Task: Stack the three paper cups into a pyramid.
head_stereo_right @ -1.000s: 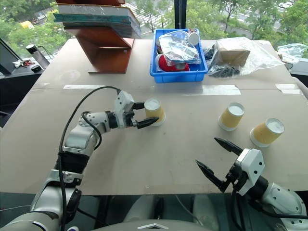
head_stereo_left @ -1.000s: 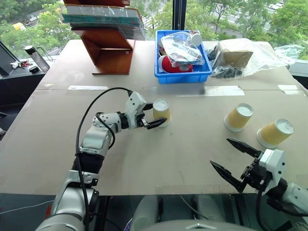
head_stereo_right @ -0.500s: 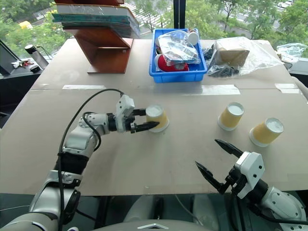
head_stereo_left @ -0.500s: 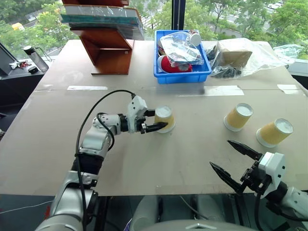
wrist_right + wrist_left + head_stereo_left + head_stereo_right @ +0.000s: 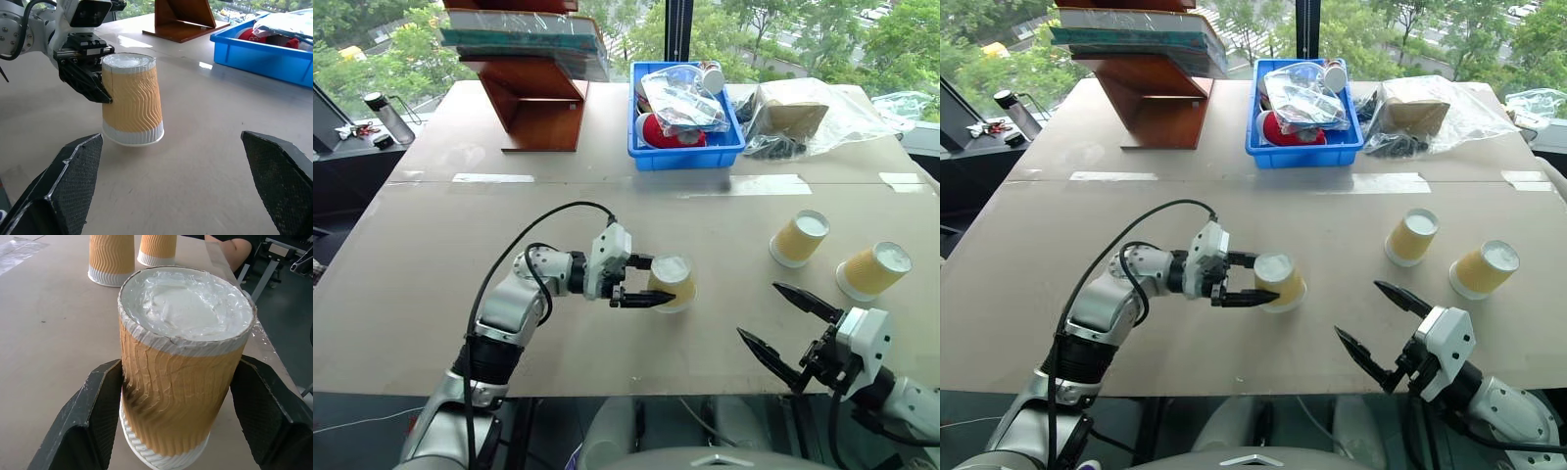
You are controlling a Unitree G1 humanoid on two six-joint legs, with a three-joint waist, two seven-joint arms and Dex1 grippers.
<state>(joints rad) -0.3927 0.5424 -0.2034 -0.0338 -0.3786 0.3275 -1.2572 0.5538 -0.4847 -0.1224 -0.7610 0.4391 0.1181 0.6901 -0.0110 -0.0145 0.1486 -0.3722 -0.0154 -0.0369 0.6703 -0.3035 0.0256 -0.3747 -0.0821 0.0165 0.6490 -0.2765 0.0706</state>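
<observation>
Left claw point(image 5: 648, 282) clamped on an upturned cup point(image 5: 672, 282), tilted on the table point(image 5: 431, 284), right claw point(image 5: 781, 328) spread wide and empty, two cups point(image 5: 800, 238) just beyond it

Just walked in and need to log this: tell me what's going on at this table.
The robot's left gripper is shut on one upside-down yellow-tan ribbed paper cup near the middle of the brown table. Two matching paper cups stand upside down, apart from each other, at the right. The right gripper hangs open near the front edge, holding nothing. No pyramid is built yet.
</observation>
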